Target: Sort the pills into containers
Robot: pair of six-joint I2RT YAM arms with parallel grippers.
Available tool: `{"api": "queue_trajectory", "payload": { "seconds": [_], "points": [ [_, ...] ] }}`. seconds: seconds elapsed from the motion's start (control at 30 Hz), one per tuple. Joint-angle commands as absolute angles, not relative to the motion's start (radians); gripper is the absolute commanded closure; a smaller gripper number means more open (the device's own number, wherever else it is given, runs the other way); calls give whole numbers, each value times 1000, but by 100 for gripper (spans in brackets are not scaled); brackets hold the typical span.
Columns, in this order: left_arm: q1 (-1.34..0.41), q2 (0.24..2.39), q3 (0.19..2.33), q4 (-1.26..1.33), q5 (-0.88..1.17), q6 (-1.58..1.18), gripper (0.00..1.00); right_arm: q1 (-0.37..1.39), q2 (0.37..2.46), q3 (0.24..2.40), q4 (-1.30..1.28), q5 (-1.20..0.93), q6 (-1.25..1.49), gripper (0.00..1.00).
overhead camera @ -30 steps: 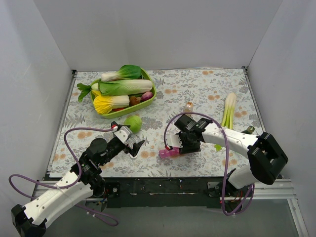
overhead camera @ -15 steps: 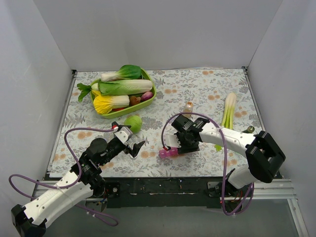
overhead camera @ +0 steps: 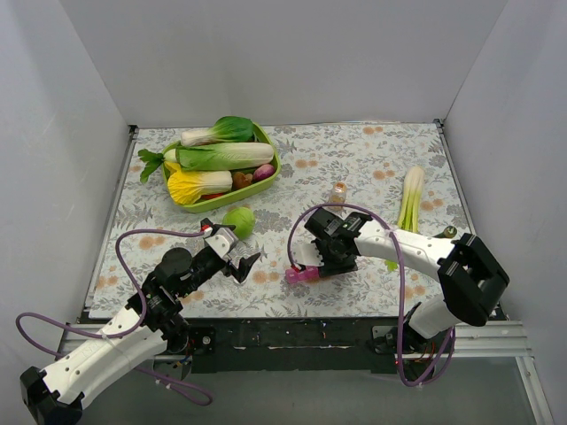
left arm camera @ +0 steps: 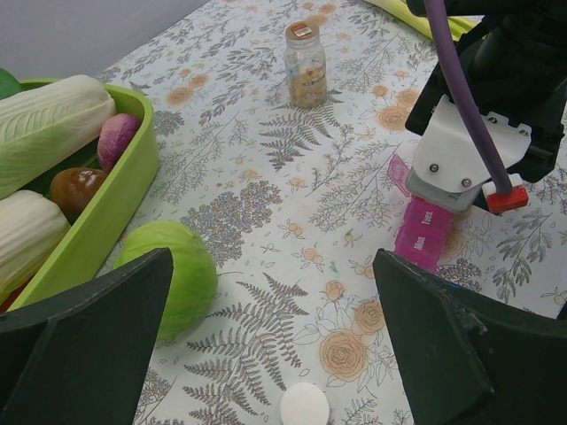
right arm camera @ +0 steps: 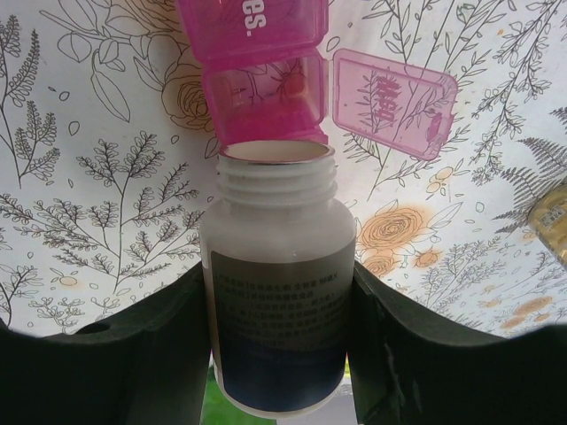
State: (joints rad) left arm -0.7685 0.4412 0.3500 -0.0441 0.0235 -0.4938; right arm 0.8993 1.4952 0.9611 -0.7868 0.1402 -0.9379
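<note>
**Top external view.** The table (overhead camera: 372, 150) is covered with a floral-print cloth and enclosed on three sides by plain pale walls (overhead camera: 283, 62). The left gripper (overhead camera: 241, 262) is well above the near part of the cloth, jaws spread wide and holding nothing. The right gripper (overhead camera: 315, 259) points down at the cloth. The pink pill organiser (overhead camera: 304, 275) lies directly at its tip. A green tray (overhead camera: 239, 199) of vegetables sits well beyond the left gripper. A small jar (overhead camera: 337, 193) stands beyond the right gripper.

**Left wrist view.** The two dark fingers (left arm camera: 84, 328) frame the picture, far apart. A round green vegetable (left arm camera: 173, 274) lies just ahead on the left. A white cap (left arm camera: 304, 405) lies on the cloth between the fingers.

**Right wrist view.** The fingers (right arm camera: 115, 354) clamp a white bottle (right arm camera: 279, 310) by its sides. The bottle's open mouth sits right at an open compartment of the organiser. The flipped lid (right arm camera: 390, 102) lies flat on the cloth to the right.
</note>
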Motion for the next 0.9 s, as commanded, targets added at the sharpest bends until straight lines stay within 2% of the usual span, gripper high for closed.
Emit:
{"api": "queue_trajectory", "payload": {
  "seconds": [0.0,0.87],
  "points": [
    [-764,433,342,-37,32,-482,2,911,1508,1008,-811,169,-931,99],
    [-764,434,342,-35,34,-480,2,945,1537,1039,-834,222,-930,99]
  ]
}}
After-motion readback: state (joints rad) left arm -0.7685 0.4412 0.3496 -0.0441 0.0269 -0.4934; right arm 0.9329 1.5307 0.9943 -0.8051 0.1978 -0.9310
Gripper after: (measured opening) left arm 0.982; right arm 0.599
